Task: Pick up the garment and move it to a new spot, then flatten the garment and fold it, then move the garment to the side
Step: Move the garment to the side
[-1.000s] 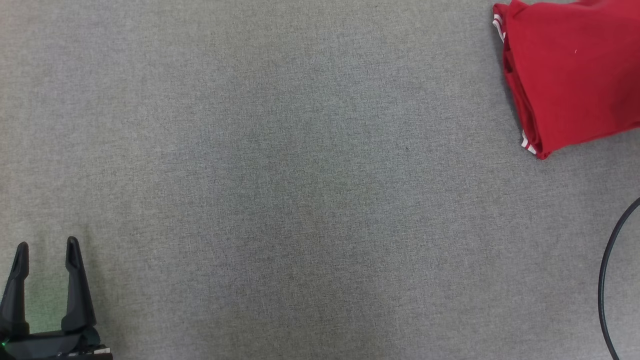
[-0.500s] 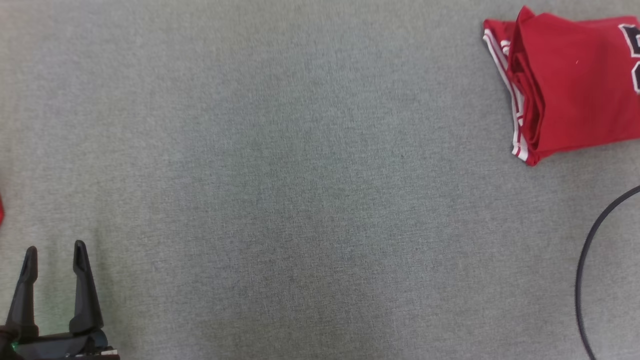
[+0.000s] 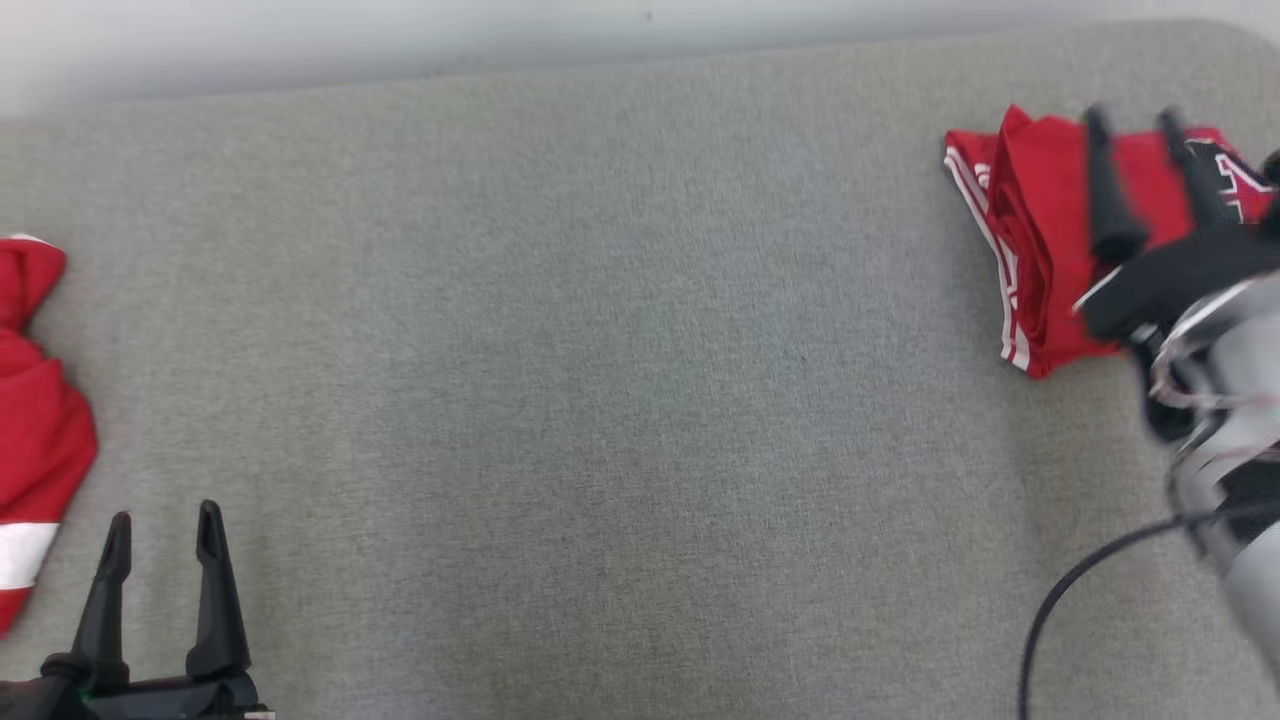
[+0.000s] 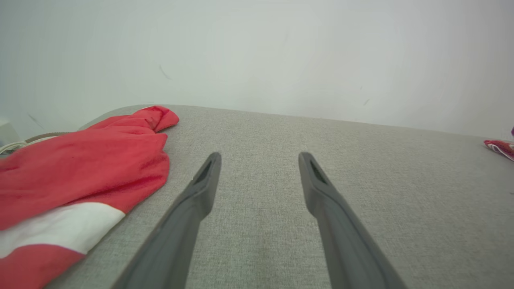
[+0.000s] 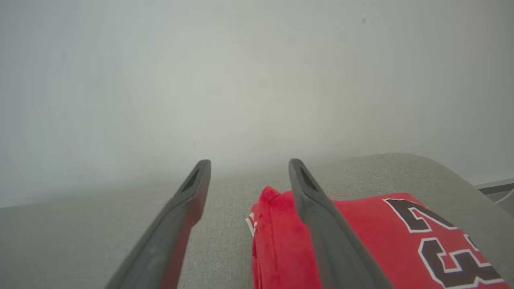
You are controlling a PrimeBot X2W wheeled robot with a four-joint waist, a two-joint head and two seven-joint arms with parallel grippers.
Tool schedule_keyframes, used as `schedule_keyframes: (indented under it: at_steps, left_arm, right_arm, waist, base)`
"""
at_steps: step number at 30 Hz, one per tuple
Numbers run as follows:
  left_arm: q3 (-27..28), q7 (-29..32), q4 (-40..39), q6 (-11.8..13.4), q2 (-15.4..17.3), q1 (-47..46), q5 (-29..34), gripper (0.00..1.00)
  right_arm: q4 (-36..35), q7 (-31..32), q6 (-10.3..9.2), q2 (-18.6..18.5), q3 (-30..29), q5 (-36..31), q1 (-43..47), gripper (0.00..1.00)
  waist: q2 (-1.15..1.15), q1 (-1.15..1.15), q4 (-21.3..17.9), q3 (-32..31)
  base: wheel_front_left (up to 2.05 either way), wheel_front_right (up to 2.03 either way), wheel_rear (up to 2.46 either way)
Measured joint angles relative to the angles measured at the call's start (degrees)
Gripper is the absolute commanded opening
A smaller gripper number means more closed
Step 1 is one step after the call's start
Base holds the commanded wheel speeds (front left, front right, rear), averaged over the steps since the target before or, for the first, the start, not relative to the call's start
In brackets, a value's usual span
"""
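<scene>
The garment [image 3: 1045, 230] is a red jersey with white trim and black numbers, folded into a flat stack at the table's far right. My right gripper [image 3: 1132, 115] hovers over it, open, with nothing between its fingers. In the right wrist view the right gripper [image 5: 249, 161] stands just above the garment [image 5: 361, 224], the right finger over the folded left edge. My left gripper [image 3: 165, 514] is open and empty at the near left, above bare table. In the left wrist view the left gripper [image 4: 260, 154] points across the table, and the garment [image 4: 500, 146] shows as a sliver at far right.
A crumpled red cloth with a white band [image 3: 35, 400] lies at the left edge, close to the left gripper's left [image 4: 80, 160]. The grey fabric table [image 3: 600, 350] ends at a white wall behind. A black cable [image 3: 1060, 600] loops from the right arm.
The head camera has tilted up, so the whole picture slid down. My right arm and open gripper have come into view over the folded garment. The red cloth at left now shows.
</scene>
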Motion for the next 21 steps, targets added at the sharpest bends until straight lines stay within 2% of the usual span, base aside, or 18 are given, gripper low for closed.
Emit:
schedule_keyframes:
  at_steps: [11, 21]
  left_arm:
    - [-2.3, 0.0, 2.5, 0.1, -0.2, 1.2, -0.4, 1.0]
    - [-3.1, 0.0, 3.3, 1.0, -0.2, 3.7, -1.2, 1.0]
  right_arm:
    - [-12.1, 0.0, 0.0, 7.7, -6.3, -9.9, 17.1, 1.0]
    - [-20.2, 0.0, 0.0, 12.7, -10.2, -17.2, 28.4, 1.0]
  waist:
    - [0.0, 0.0, 2.1, -6.9]
    - [-0.01, 0.0, 2.8, -12.0]
  base:
    - [0.0, 0.0, 0.0]
    - [0.0, 0.0, 0.0]
